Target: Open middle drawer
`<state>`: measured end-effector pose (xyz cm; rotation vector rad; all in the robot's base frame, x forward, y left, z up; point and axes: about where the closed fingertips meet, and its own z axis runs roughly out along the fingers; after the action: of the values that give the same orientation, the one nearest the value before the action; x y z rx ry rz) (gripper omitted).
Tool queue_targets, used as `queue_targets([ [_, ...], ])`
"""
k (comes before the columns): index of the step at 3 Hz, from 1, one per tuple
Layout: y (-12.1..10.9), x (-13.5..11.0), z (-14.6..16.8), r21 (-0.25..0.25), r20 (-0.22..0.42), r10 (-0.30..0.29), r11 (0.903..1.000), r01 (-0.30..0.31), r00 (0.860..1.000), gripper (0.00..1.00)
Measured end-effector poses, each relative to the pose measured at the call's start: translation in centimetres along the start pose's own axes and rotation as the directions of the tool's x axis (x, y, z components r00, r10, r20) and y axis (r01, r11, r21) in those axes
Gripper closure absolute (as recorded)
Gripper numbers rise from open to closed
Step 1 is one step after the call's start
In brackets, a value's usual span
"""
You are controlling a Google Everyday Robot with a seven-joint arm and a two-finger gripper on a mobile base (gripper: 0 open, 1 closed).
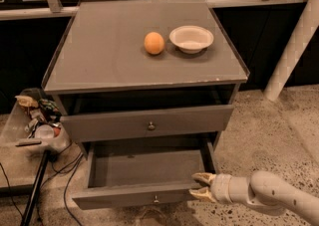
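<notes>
The middle drawer (124, 198) is a grey panel with a small round knob (156, 199). It stands pulled well out of the grey cabinet (109, 60), and its bare inside (149, 168) shows. My gripper (200, 186) reaches in from the lower right. Its two pale fingers (203, 176) sit on the right end of the drawer's front panel, one above its top edge and one in front. The drawer above (109, 125), with its own knob (151, 126), is slightly out. Anything below the open drawer is hidden.
An orange (154, 43) and a white bowl (191, 38) sit on the cabinet top. A clear plastic bin with clutter (37, 120) and a black pole (34, 192) stand to the left. A white post (294, 51) leans at the right. The floor is speckled.
</notes>
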<state>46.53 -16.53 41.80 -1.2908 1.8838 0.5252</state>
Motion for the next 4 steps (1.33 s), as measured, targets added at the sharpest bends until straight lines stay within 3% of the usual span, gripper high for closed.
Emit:
queue_targets([
  [1, 0.06, -0.19, -0.12, 0.001, 0.001, 0.000, 1.0000, 0.000, 1.000, 1.00],
  [4, 0.07, -0.19, -0.12, 0.001, 0.001, 0.000, 1.0000, 0.000, 1.000, 0.36],
])
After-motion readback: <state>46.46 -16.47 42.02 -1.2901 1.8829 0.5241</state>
